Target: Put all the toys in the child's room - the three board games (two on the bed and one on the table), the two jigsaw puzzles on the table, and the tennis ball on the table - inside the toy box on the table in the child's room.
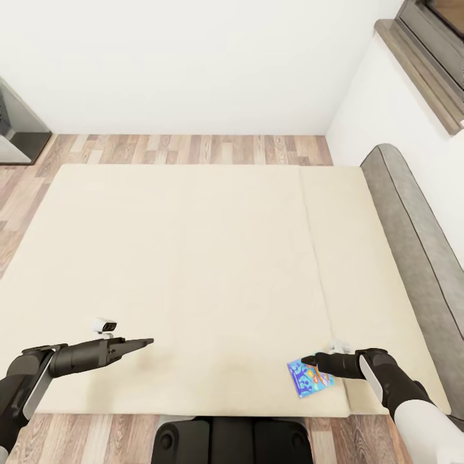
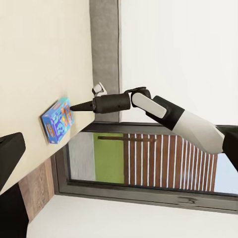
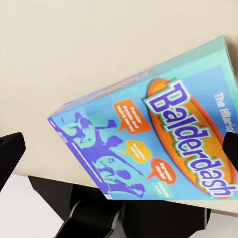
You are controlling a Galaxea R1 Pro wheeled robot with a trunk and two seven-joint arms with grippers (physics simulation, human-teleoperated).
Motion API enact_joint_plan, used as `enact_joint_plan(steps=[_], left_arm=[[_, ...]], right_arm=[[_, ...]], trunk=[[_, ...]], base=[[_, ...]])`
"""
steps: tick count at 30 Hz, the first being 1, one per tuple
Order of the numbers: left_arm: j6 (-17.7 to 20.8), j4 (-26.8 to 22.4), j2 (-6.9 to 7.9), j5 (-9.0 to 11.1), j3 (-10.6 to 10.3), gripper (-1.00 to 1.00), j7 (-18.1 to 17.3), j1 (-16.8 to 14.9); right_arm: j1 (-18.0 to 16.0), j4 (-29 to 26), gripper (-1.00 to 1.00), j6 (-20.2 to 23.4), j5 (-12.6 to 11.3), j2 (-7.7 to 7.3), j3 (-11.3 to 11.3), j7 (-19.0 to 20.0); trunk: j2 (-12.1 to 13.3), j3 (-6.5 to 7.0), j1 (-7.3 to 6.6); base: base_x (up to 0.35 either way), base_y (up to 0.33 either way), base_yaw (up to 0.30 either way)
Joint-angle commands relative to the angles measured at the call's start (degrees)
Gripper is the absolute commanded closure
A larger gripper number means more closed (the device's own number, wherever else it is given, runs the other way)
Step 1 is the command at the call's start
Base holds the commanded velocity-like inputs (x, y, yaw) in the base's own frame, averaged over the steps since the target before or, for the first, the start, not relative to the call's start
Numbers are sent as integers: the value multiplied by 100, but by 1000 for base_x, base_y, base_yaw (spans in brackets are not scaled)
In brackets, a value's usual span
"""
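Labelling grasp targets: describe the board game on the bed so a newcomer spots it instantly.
Start at the wide cream bed with the grey headboard along its right. At the near right corner lies the board game, right at the right end effector. It is a flat bright-blue "Balderdash" box, the one colourful item on the plain bedding.

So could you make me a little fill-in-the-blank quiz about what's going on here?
1. The box near the right arm's fingers is printed with the name ____.
2. That box lies on the cream-coloured ____.
3. Around the bed, the floor is made of ____ planks.
4. The left arm's fingers are holding ____.

Missing words: Balderdash; bed; wooden; nothing
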Motion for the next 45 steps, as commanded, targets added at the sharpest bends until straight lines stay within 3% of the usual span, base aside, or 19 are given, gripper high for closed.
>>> enact_joint_plan(steps=[1,14,45], left_arm=[[59,-1,2,0,-2,-100,-20,-1],[59,-1,2,0,-2,-100,-20,-3],[53,-1,-6,-8,-2,-100,-20,-2]], right_arm=[[-2,-6,-100,47,-18,2,-19,10],[-2,-6,-100,45,-12,2,-19,10],[-10,-6,-100,49,-38,-114,-28,10]], trunk=[[-8,3,4],[-8,100,4],[-8,107,4]], base=[[0,0,0],[0,0,0],[0,0,0]])
